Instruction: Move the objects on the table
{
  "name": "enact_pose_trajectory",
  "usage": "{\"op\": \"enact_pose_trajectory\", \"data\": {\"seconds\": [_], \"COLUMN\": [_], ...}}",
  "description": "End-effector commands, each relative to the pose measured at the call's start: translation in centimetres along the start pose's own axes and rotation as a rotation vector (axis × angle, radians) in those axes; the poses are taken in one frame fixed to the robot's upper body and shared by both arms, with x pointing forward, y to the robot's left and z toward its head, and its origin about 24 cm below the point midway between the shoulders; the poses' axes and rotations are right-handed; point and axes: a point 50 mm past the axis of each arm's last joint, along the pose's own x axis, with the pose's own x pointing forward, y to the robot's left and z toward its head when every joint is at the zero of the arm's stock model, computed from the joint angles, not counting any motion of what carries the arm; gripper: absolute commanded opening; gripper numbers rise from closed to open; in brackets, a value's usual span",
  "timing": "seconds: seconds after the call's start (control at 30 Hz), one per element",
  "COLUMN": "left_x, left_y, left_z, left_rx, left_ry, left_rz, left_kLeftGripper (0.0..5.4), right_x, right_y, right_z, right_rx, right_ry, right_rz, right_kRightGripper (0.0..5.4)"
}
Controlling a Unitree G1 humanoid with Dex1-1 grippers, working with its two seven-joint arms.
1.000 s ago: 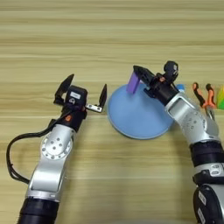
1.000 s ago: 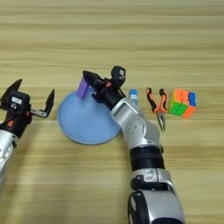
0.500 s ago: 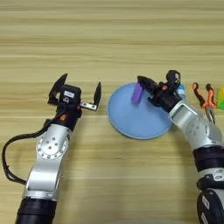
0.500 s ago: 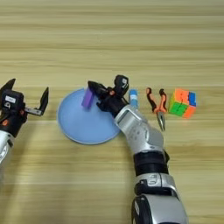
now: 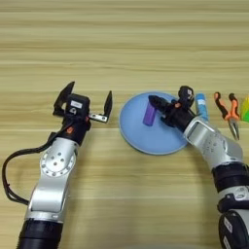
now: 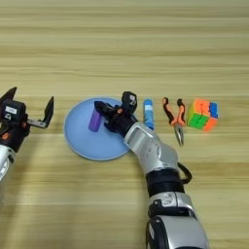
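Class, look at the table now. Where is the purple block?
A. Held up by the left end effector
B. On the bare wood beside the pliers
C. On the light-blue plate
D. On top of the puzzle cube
C: the purple block lies on the light-blue plate, with the right end effector right beside it.

Couldn't make out any readable text, labels or numbers anywhere. Nothing legible showed on the arms or on the things on the table.
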Motion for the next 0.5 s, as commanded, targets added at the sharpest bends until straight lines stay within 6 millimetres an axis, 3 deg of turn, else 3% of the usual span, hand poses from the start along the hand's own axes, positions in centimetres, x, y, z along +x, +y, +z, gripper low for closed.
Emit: {"op": "enact_pose_trajectory", "data": {"seconds": [0.03, 0.3, 0.5], "left_x": [0.26, 0.36, 0.39], "left_y": [0.05, -0.09, -0.13], "left_z": [0.30, 0.31, 0.31], "left_rx": [0.001, -0.002, -0.001], "left_ry": [-0.009, -0.010, -0.010], "left_rz": [-0.002, -0.004, -0.004], "left_kLeftGripper": [5.40, 5.40, 5.40], "right_x": [-0.09, -0.08, 0.03], "right_y": [-0.59, -0.87, -0.74], "right_z": [-0.84, -0.78, -0.66], "right_rx": [-0.030, -0.064, -0.077], "right_ry": [0.062, 0.063, 0.053], "right_rz": [-0.050, -0.073, -0.068], "right_kRightGripper": [0.78, 0.78, 1.55]}}
